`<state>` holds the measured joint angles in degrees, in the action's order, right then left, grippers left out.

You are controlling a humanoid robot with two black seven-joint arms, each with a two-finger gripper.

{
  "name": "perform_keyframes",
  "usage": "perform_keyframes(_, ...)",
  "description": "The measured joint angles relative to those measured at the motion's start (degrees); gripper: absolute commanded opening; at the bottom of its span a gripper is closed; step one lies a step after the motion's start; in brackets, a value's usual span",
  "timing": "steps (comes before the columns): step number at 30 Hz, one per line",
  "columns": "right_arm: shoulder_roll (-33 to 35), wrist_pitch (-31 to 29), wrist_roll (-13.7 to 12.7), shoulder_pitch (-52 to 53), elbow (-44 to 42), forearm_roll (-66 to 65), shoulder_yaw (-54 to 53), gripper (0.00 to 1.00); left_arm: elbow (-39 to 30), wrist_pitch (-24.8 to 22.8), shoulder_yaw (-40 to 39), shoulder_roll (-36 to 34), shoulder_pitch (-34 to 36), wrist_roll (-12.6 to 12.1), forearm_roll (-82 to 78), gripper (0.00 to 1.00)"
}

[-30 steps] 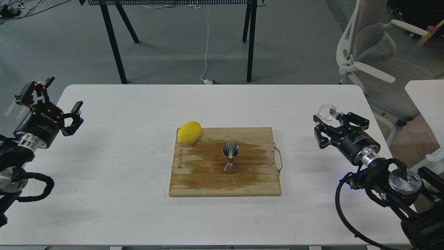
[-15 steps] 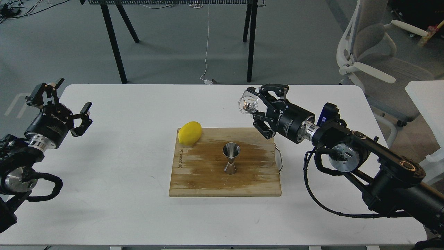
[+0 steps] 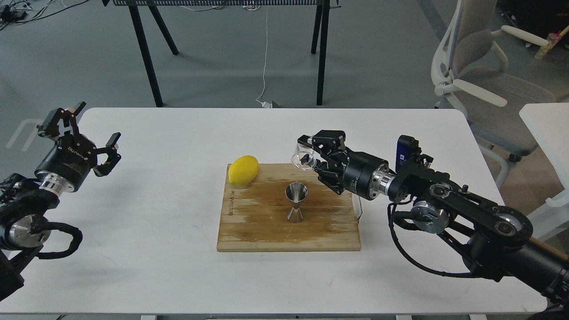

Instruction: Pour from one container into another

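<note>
place: lab/office | cues: grey floor with loose white cable (image 3: 265, 58) | white-framed grey swivel chair (image 3: 482, 75) | plain white table (image 3: 155, 213)

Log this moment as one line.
right gripper: holds glass cup above jigger | left gripper: open, idle | pour: not started

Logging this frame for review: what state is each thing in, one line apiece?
Glass cup: held in the air, tipped on its side, above and behind the jigger.
Jigger: upright on the board, untouched.
Lemon: resting at the board's far left corner.
Board: flat on the table, stained dark in the middle.
Right gripper: jaws shut on the cup.
Left gripper: jaws open, empty.
</note>
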<state>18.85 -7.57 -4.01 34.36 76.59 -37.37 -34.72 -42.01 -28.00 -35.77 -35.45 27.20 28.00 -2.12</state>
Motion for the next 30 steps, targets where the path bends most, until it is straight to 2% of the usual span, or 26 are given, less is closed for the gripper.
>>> perform_keyframes(30,0.0,0.0,0.1,1.1,0.3,-10.7,6.1,0.3,0.0,0.0,0.0,0.1,-0.1,0.0,0.0,1.0)
